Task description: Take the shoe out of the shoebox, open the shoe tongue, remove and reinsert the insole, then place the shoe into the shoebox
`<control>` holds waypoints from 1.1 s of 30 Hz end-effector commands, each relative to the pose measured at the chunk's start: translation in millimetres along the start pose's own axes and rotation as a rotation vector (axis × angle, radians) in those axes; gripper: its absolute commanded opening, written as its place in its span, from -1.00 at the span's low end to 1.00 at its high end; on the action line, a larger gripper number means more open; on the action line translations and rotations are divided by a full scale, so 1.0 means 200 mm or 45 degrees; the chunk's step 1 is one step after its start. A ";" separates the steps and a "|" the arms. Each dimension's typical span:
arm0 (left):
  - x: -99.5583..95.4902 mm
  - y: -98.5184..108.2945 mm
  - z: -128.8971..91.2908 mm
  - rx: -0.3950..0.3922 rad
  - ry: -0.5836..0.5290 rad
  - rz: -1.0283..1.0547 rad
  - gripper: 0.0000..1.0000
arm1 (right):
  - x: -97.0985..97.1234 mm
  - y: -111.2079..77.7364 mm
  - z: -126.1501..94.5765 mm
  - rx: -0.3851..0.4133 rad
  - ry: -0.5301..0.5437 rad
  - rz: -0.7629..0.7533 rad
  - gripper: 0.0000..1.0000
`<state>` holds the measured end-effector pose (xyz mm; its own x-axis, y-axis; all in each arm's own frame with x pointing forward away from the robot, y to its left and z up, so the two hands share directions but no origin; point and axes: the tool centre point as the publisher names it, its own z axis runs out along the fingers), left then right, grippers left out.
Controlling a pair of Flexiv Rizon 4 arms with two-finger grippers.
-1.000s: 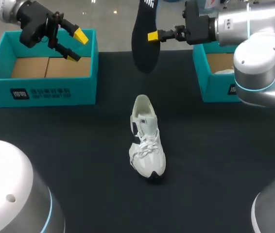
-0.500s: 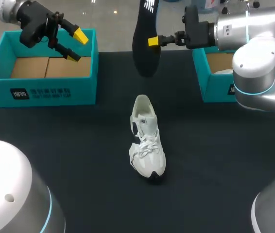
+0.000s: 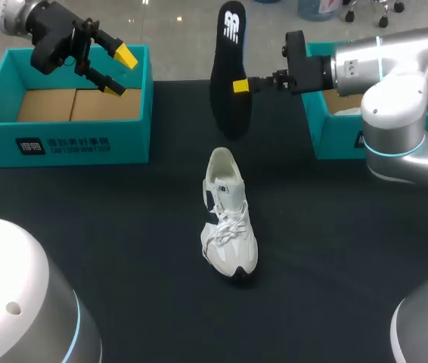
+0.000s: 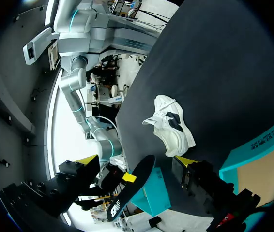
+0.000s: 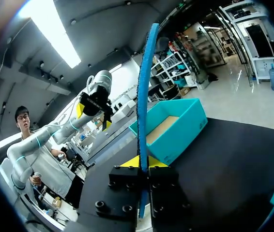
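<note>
A white shoe [image 3: 229, 223] stands upright mid-table on the black cloth, toe toward the near edge; it also shows in the left wrist view [image 4: 173, 126]. My right gripper [image 3: 240, 85] is shut on a black insole [image 3: 227, 68], held on end in the air beyond the shoe's heel. In the right wrist view the insole [image 5: 143, 96] is edge-on, rising from between the pinched fingers of my right gripper [image 5: 141, 162]. My left gripper [image 3: 113, 69] hangs open and empty over the left teal shoebox [image 3: 63, 144]. The left wrist view [image 4: 134, 160] has the insole [image 4: 129, 193] ahead of it.
A second teal shoebox [image 3: 327, 128] stands at the right, partly behind my right arm. The left shoebox [image 5: 171, 128] shows a bare cardboard floor. Open black table surrounds the shoe on all sides.
My right gripper has carried the insole lower and slightly nearer the shoe, so the insole's upper end is now in the head view. The left arm and the shoe have stayed put.
</note>
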<state>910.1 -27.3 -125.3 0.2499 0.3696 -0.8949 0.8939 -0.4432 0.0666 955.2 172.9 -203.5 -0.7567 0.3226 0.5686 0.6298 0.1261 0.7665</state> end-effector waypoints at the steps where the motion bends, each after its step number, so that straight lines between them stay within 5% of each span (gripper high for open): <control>1: 0.00 0.00 0.00 0.000 0.003 0.001 1.00 | -0.02 -0.05 -0.03 0.057 0.018 0.045 -1.00; 16: 0.00 0.00 0.00 0.000 0.003 0.001 1.00 | -0.04 -0.10 0.00 0.091 0.028 0.088 -1.00; 33: 0.00 0.00 0.00 0.000 0.003 0.001 1.00 | -0.08 -0.30 0.02 0.082 0.024 0.133 -1.00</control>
<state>910.0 -27.3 -125.4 0.2499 0.3692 -0.8951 0.8940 -0.4430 0.0669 936.8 165.9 -256.1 -0.6920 0.3117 0.6512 0.7139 0.1609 0.6816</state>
